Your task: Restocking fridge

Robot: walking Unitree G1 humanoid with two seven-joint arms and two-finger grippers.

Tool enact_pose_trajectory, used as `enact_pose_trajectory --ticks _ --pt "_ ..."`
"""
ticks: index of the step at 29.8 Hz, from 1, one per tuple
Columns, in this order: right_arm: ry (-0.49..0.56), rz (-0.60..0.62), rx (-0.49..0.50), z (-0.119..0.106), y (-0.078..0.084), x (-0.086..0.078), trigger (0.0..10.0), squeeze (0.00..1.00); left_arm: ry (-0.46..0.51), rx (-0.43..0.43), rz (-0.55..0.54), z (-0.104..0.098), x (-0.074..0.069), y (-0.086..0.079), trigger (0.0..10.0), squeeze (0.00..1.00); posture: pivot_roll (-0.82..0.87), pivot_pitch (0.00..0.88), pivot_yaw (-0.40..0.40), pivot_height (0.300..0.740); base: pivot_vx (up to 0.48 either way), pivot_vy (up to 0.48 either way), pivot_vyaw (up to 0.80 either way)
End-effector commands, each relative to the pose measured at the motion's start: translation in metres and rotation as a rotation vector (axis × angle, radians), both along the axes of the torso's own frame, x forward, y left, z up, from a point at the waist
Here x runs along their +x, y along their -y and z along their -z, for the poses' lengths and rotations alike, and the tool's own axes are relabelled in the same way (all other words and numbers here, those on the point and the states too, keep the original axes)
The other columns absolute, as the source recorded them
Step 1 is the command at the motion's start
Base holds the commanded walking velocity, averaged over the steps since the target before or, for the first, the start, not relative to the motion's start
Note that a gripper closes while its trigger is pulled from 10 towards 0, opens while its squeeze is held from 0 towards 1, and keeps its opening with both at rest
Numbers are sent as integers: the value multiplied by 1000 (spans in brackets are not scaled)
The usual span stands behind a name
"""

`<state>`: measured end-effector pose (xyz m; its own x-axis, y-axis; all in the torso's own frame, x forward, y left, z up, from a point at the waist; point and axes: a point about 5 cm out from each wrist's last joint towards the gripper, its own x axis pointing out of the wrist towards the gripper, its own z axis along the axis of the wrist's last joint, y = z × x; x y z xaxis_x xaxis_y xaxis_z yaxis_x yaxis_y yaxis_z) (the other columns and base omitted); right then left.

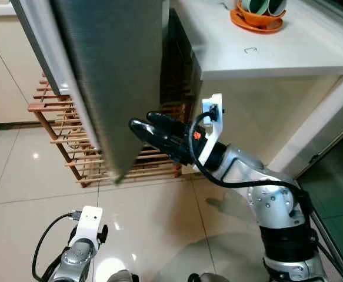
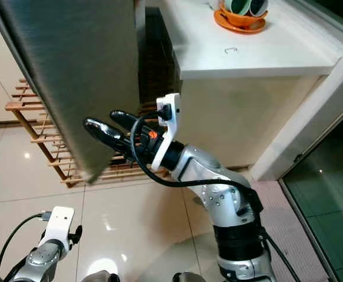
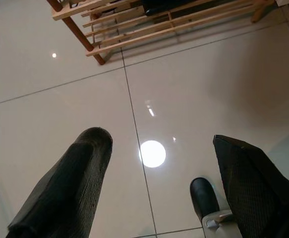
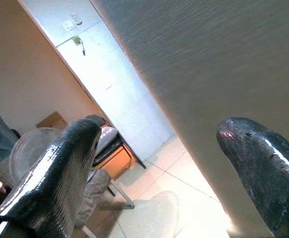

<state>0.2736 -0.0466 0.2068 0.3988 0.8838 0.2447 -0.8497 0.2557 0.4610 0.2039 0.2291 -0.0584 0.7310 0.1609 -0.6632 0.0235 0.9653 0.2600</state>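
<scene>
1. The fridge door (image 1: 109, 82), a tall brushed grey panel, stands swung out into the room and is the landmark here.
2. The right gripper (image 1: 159, 134) reaches to the door's lower free edge, its two black fingers spread wide with nothing between them, one fingertip close against the grey face.
3. The left gripper (image 3: 154, 188) hangs low beside the door, aimed at the glossy tile floor (image 3: 199, 89), fingers wide apart and empty.
4. A wooden slatted rack (image 1: 59, 135) stands behind the door; a white counter (image 1: 265, 53) with an orange dish (image 1: 259, 20) lies beyond the door's far side.
5. Progress: the fridge interior and any groceries are out of sight, so the scene fits either opening the door to load or swinging it closed afterwards.
</scene>
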Motion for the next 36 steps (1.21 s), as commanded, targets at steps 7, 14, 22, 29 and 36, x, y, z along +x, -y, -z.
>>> enact_pose_trajectory --ticks 7,14,22,29,36 --pt "-71 438 -211 40 51 28 10000 0 58 5 40 -5 6 3 10000 0 -72 62 -35 740 0 0 0" --pt "-77 803 -444 78 109 29 10000 0 271 -39 87 -32 37 12 10000 0 -66 53 -26 740 0 0 0" --pt "-124 1106 -581 114 147 17 10000 0 720 -191 192 -126 91 52 10000 0 -46 29 -3 740 0 0 0" --pt "-76 1140 -559 119 146 6 10000 0 933 -237 344 -196 93 93 10000 0 -54 37 19 740 0 0 0" --pt "-55 1184 -544 119 146 5 10000 0 797 -201 269 -172 83 85 10000 0 -64 42 23 740 0 0 0"
